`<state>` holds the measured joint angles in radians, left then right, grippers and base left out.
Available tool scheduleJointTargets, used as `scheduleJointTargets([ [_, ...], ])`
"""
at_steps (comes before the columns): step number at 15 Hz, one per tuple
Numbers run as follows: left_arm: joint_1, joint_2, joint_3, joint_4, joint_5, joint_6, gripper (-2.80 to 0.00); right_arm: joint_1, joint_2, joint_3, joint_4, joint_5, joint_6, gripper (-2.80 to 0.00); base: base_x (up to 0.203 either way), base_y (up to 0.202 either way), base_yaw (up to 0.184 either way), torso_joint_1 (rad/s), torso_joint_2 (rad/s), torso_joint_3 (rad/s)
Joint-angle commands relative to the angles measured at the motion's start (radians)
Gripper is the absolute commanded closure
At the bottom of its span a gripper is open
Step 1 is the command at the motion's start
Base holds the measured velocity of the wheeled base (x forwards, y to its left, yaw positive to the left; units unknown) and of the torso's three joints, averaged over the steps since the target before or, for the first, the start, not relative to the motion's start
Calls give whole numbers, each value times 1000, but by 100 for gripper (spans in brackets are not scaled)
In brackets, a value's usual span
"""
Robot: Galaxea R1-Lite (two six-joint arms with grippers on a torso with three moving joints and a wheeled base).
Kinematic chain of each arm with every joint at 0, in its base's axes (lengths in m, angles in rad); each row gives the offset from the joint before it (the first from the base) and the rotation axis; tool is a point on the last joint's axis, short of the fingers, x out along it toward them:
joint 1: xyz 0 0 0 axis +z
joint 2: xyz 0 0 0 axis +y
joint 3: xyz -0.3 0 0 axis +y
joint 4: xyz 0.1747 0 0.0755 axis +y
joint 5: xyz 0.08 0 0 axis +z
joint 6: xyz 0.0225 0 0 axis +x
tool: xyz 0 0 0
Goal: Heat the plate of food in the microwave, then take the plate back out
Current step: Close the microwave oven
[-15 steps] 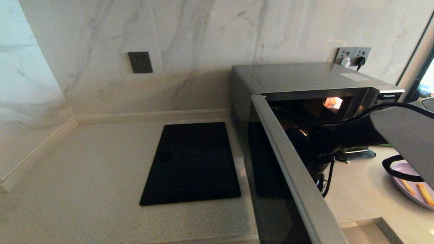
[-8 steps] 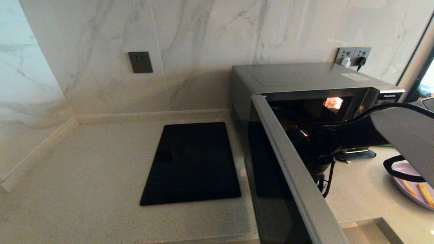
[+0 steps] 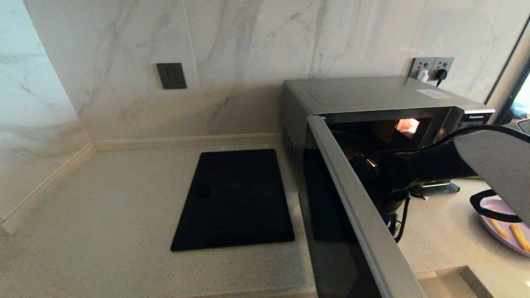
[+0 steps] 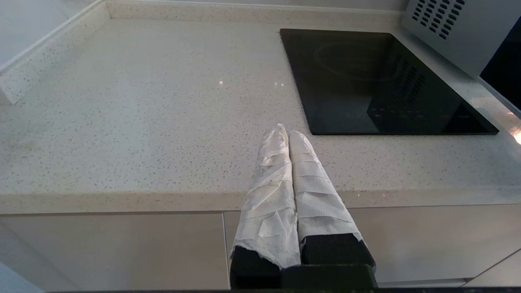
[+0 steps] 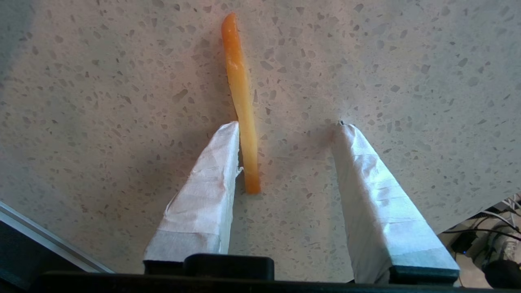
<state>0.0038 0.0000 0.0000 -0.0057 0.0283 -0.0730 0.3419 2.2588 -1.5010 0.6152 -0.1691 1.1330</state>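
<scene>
Item: microwave, door being held swung wide open, cavity lit.
Item: plate of food, being kept on the counter to the right of the microwave, still outside it, partly hidden by the right arm.
Item: stray orange stick, lying on bare counter beside the microwave, off the plate, just beside one wrapped finger of the right gripper.
Item: right gripper, fingers being held spread, nothing pinched, pointing down at the counter close above the stick.
Handling note: the stick is probably being targeted; it should be centred between the fingers before closing, and gripped lightly.
Item: left gripper, parked left of the microwave near the cooktop, fingers pressed together, empty
</scene>
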Motion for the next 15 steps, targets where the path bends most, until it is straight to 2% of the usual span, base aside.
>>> scheduleJointTargets([
  [1,1,2,0,0,1,-1,0,-1,-15,2,3,-3,4,0,0,0,0,0,0,0],
  [11,1,0,0,0,1,-1,0,-1,-82,42,6,-26,2,0,0,0,0,0,0,0],
  [15,1,2,0,0,1,-1,0,-31,-130,54,6,-73,-17,0,0,0,0,0,0,0],
])
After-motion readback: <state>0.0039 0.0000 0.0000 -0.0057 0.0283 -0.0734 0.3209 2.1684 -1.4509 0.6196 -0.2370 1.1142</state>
